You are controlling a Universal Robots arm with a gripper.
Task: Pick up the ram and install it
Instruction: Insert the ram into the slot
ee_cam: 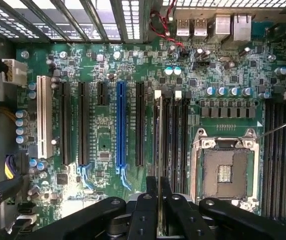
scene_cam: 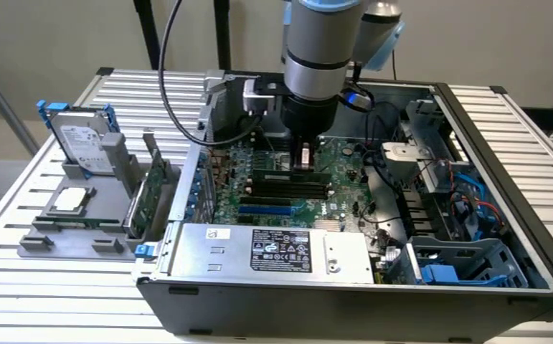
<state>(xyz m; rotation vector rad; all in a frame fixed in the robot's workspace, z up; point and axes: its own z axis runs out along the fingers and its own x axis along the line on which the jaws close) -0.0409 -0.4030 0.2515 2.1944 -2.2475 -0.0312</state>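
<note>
My gripper (scene_cam: 304,159) hangs low inside the open computer case (scene_cam: 506,165), just above the black memory slots (scene_cam: 290,188) of the motherboard (scene_cam: 257,161). In the wrist view the black fingers (ee_cam: 150,202) are shut on the ram (ee_cam: 158,150). It shows edge-on as a thin strip running away from the gripper (ee_cam: 158,212). The ram lines up along a black memory slot (ee_cam: 157,120) with a white latch (ee_cam: 157,94) at its far end. Whether the ram touches the slot cannot be told.
On the rack at the exterior view's left stand a hard drive with blue rails (scene_cam: 83,140), a green expansion card (scene_cam: 150,193) and a processor (scene_cam: 70,201). The power supply (scene_cam: 267,251) fills the case's near side. The open CPU socket (ee_cam: 225,170) and blue slot (ee_cam: 121,127) flank the memory slots.
</note>
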